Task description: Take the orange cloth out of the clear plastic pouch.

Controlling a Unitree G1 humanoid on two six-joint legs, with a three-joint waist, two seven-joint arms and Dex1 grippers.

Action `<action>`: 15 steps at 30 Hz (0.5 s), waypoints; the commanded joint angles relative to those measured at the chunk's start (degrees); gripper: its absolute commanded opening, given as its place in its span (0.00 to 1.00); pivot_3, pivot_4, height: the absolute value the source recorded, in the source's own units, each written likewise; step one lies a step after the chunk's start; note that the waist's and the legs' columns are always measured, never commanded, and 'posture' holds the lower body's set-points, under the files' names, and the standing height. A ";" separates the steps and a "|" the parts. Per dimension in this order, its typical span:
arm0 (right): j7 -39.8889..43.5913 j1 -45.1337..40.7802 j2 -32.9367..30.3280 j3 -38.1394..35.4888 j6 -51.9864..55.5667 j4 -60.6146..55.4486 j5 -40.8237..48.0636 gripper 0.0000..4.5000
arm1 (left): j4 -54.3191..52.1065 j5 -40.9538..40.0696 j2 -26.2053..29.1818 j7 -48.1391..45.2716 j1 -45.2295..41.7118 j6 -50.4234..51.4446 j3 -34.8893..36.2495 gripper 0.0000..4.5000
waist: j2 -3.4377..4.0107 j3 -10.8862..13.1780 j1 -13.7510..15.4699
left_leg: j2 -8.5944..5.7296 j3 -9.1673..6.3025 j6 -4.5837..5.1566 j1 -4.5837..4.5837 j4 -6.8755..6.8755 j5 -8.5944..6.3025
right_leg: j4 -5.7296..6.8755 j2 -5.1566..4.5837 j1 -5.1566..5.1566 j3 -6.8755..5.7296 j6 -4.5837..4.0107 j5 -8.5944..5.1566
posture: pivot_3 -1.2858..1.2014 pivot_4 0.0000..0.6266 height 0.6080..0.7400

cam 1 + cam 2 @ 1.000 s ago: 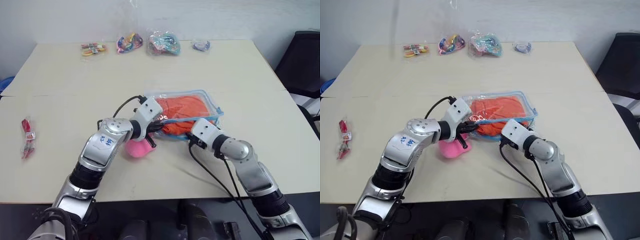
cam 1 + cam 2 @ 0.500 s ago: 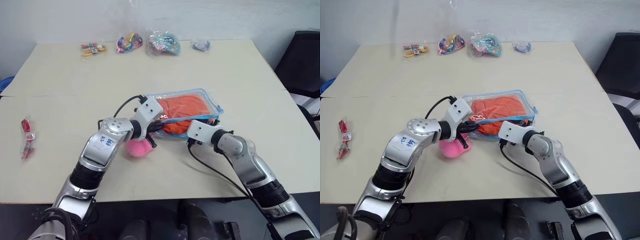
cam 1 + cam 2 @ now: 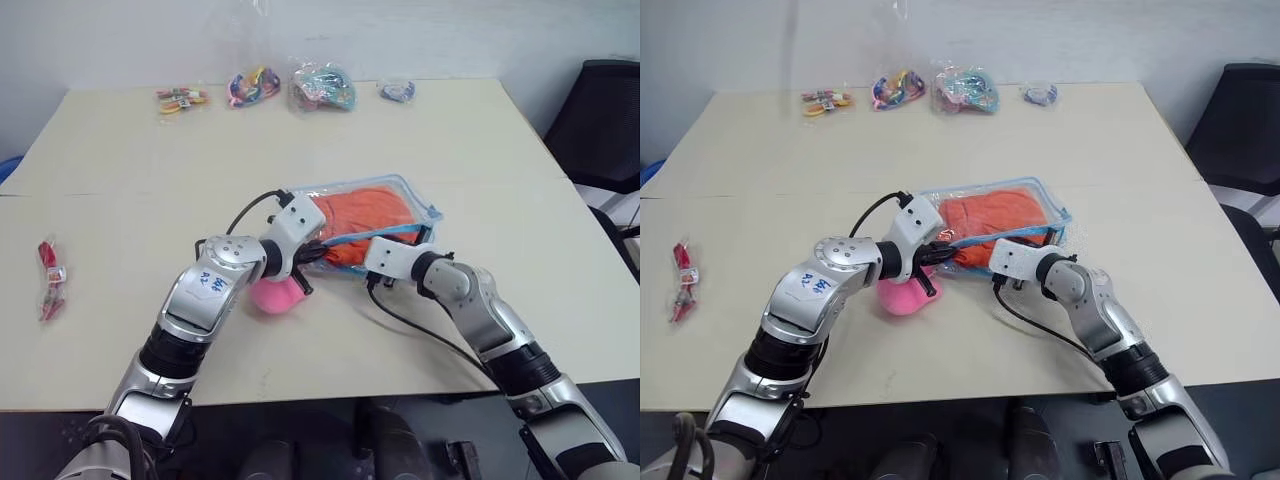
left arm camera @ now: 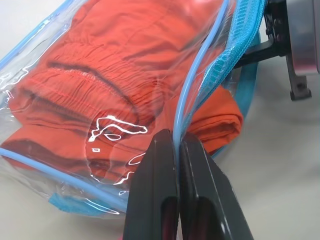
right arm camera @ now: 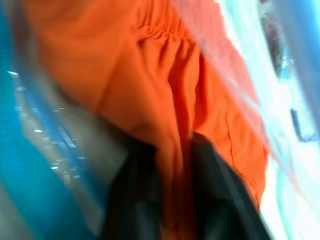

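Cloth [image 3: 360, 215] lies in pouch [image 3: 405, 188] on desk [image 3: 500, 140], near end hidden behind wrists | left fingers [image 4: 172, 165] pinched on pouch rim | right fingers [image 5: 210, 170] closed on cloth fold

cloth [image 3: 365, 213] in pouch [image 3: 405, 188] mid-table [image 3: 480, 140], plush [image 3: 272, 296] seemingly left-front

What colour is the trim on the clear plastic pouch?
Light blue, clearest in the left wrist view, along the clear plastic pouch edge.
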 commanded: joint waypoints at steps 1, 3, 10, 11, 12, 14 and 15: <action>1.54 2.10 -1.87 -0.02 -0.10 -3.89 -1.43 0.01 | 0.03 -0.38 -0.24 0.46 -0.85 -1.45 0.92 0.00 | 0.00 0.00 0.01 | 0.00 0.00 0.00 0.00 0.00 0.00 | 0.00 0.00 0.00 0.00 0.00 0.00 | 0.52 0.24 1.00; 2.13 3.32 -2.74 0.30 -0.05 -6.74 -2.48 0.01 | 0.48 -0.30 -0.41 0.62 -1.13 -1.56 0.92 0.00 | 0.00 0.00 0.02 | -0.01 -0.05 0.00 0.00 0.00 0.00 | -0.02 0.00 -0.02 -0.04 0.00 0.00 | 0.52 0.24 1.00; 7.46 8.98 -5.21 -0.98 2.04 -20.82 -2.90 0.01 | 3.62 0.97 -0.45 1.63 -2.26 -3.42 0.68 0.00 | 0.00 0.00 0.08 | -0.06 -0.05 -0.01 -0.01 0.00 0.00 | -0.03 0.03 -0.04 -0.06 0.00 0.00 | 0.52 0.24 1.00; 8.75 9.81 -5.45 -1.64 3.20 -23.10 -2.20 0.01 | 4.08 1.08 -0.51 1.76 -2.46 -3.73 0.60 0.00 | 0.00 0.00 0.07 | -0.09 -0.04 -0.01 -0.01 0.00 0.00 | -0.03 0.03 -0.03 -0.06 0.00 0.00 | 0.52 0.24 1.00; 10.16 10.59 -5.63 -2.55 4.55 -25.66 -1.20 0.01 | 4.54 1.19 -0.57 1.88 -2.67 -4.06 0.47 0.00 | 0.00 0.00 0.07 | -0.12 -0.04 -0.01 -0.01 0.00 0.00 | -0.03 0.03 -0.04 -0.06 0.00 0.00 | 0.52 0.24 1.00; 13.25 11.82 -6.09 -4.72 8.07 -30.69 1.05 0.01 | 5.19 1.48 -0.57 1.91 -2.99 -4.86 0.00 0.00 | 0.01 0.01 0.26 | -0.14 -0.05 -0.01 -0.01 0.00 -0.01 | -0.04 0.03 -0.04 -0.07 0.00 0.00 | 0.52 0.24 1.00; 15.06 12.34 -6.68 -5.78 9.58 -33.07 2.27 0.01 | 5.47 1.68 -0.45 1.77 -3.09 -5.38 -0.33 0.00 | 0.01 0.01 0.28 | -0.14 -0.06 -0.01 -0.01 0.00 -0.01 | -0.04 0.03 -0.04 -0.09 0.00 0.00 | 0.52 0.24 1.00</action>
